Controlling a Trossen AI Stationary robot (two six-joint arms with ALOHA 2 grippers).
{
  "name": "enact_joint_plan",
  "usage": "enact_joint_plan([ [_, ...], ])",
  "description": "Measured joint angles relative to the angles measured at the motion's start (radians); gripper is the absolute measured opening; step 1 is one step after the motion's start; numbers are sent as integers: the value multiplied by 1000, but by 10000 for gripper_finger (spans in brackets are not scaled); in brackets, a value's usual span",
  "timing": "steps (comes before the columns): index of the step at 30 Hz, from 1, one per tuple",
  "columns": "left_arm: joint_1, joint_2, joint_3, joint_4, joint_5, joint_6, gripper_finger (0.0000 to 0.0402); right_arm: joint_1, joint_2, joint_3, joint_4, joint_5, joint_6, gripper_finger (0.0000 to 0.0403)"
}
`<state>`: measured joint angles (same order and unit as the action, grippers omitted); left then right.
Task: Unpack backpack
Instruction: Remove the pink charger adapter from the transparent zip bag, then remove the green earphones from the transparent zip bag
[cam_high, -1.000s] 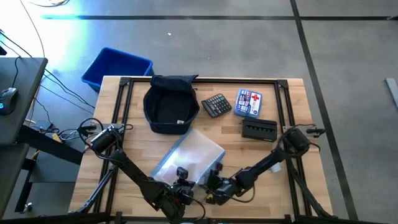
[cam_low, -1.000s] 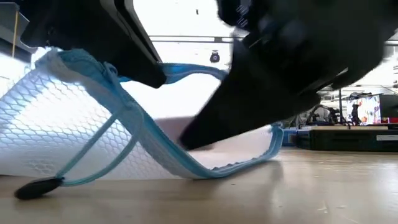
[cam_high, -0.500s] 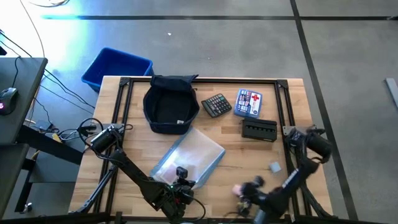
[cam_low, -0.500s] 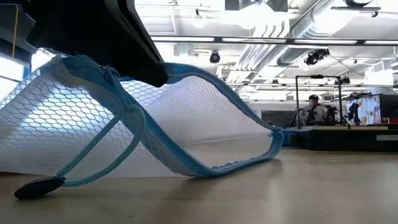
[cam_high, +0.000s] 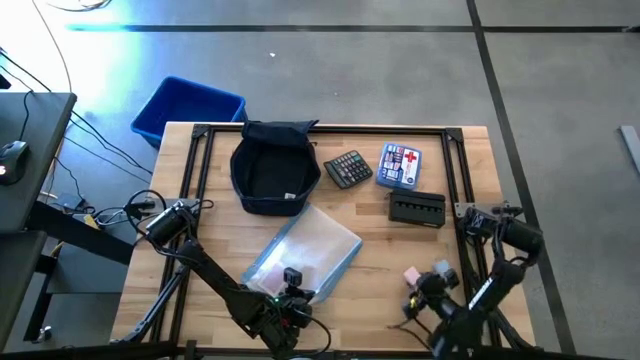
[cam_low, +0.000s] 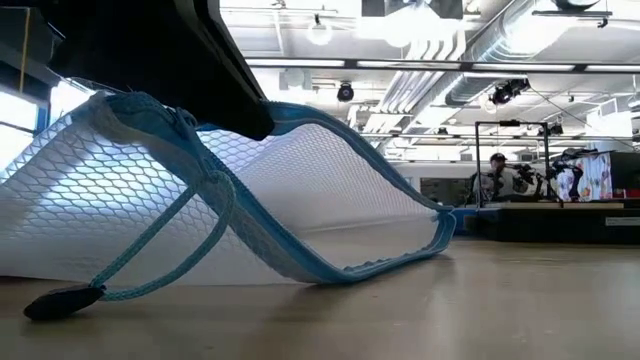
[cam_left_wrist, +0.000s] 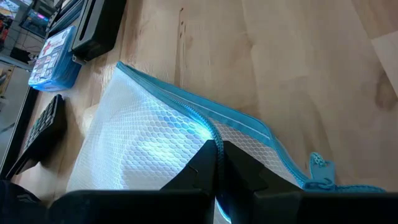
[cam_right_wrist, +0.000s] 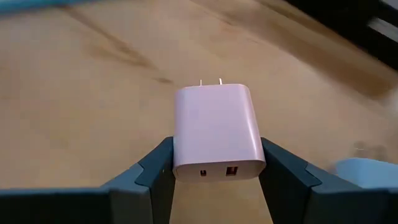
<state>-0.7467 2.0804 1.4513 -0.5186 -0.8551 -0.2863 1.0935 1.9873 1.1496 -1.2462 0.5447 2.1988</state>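
Backpack (cam_high: 274, 170) well apart from right hand (cam_high: 412, 277), across table (cam_high: 380, 235)

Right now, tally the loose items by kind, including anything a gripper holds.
Dark navy fabric backpack: 1
Clear mesh zip pouch: 1
Black calculator: 1
Blue first-aid box: 1
Black flat case: 1
Pink wall charger: 1
Grey small block: 1
Total: 7
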Motion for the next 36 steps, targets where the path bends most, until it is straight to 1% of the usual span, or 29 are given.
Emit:
enact_joint_plan([
  [2,-1,0,0,0,0,0,0,-10,0,-62,29,-55,4,167],
  [8,0,0,0,0,2,0,0,-50,-68,-229,183,-40,15,167],
  [10,1,0,0,0,6,0,0,-64,-95,-270,189,-52,21,167],
  [13,1,0,0,0,6,0,0,-74,-137,-302,182,-103,24,167],
  [15,1,0,0,0,7,0,0,-78,-161,-310,154,-145,30,170],
  [18,1,0,0,0,7,-1,0,-94,-185,-304,96,-239,37,210],
  [21,1,0,0,0,7,-1,0,-114,-188,-266,-32,-324,34,248],
  [24,1,0,0,0,8,-1,0,-118,-192,-204,-149,-333,42,259],
  [27,1,0,0,0,8,-1,0,-116,-192,-146,-201,-270,44,261],
  [29,1,0,0,0,8,-1,0,-116,-192,-119,-190,-184,44,262],
  [30,1,0,0,0,8,-1,0,-116,-192,-108,-166,-119,41,263],
  [32,-1,0,0,0,8,0,0,-116,-193,-101,-54,56,2,263],
  [33,-2,0,0,0,8,0,0,-116,-193,-102,26,155,-43,263],
  [35,-10,0,0,0,6,23,0,-129,-193,-107,238,329,-198,264],
  [36,-15,0,3,-1,-4,47,0,-140,-193,-113,357,384,-300,264],
])
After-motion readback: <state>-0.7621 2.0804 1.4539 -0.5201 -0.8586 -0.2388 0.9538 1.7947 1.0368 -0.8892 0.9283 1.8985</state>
